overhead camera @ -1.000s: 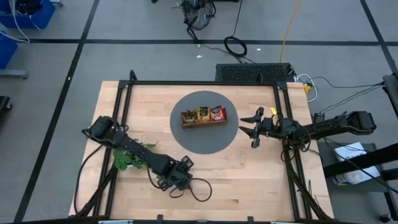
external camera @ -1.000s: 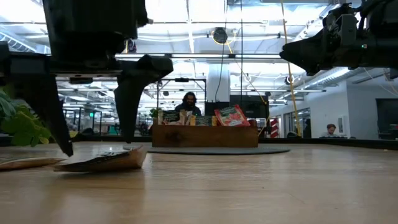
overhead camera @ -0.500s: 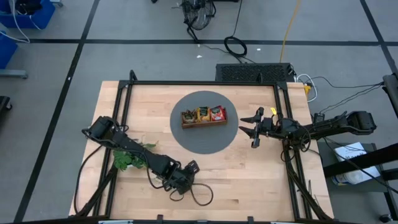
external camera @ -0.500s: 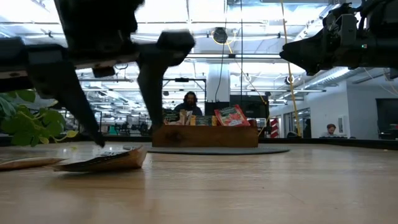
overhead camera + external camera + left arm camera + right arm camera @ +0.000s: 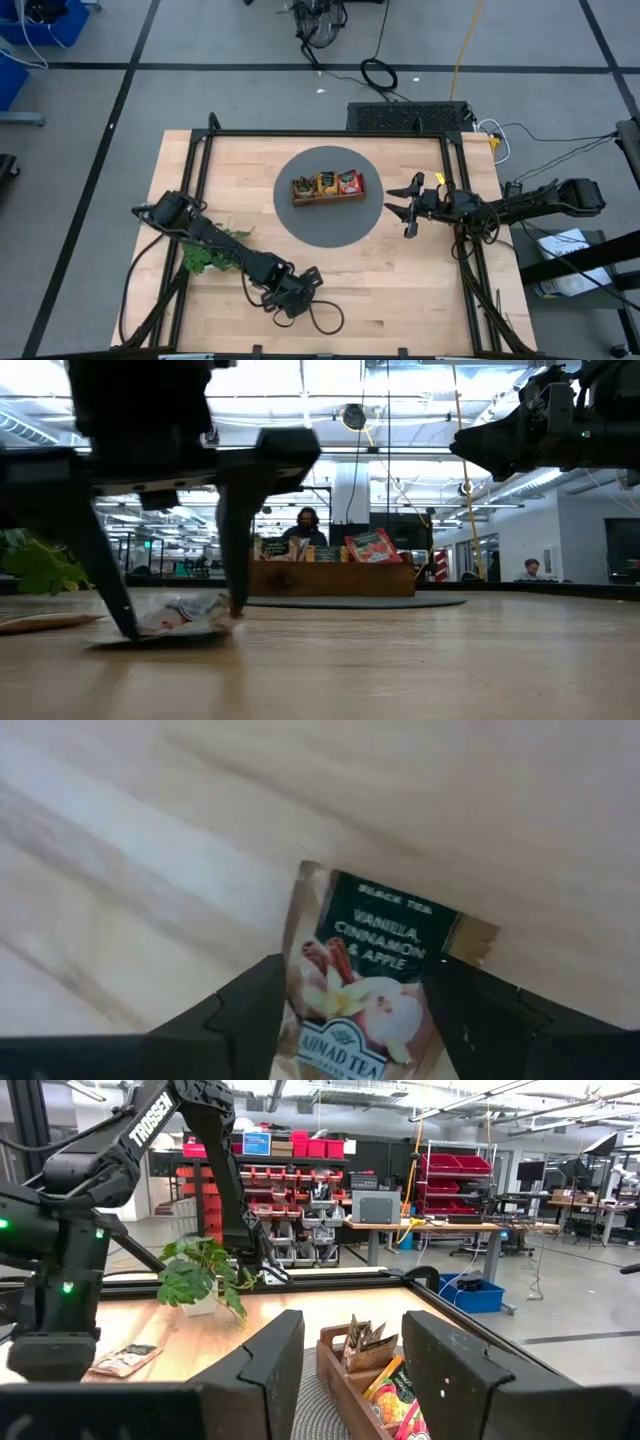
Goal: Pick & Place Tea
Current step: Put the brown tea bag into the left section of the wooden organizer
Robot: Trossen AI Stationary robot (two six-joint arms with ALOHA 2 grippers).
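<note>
Low view: a tea sachet (image 5: 185, 615) is straddled on the bench (image 5: 400, 660) by the left end effector (image 5: 175, 622) (fingers spread, nothing gripped), at 7 o'clock of the tray (image 5: 327, 187).

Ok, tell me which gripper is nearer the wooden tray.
Right. The right gripper hangs open just beside the wooden tray, off its red-sachet end. The left gripper is far off at the table's near edge, fingers straddling a tea sachet lying flat.
</note>
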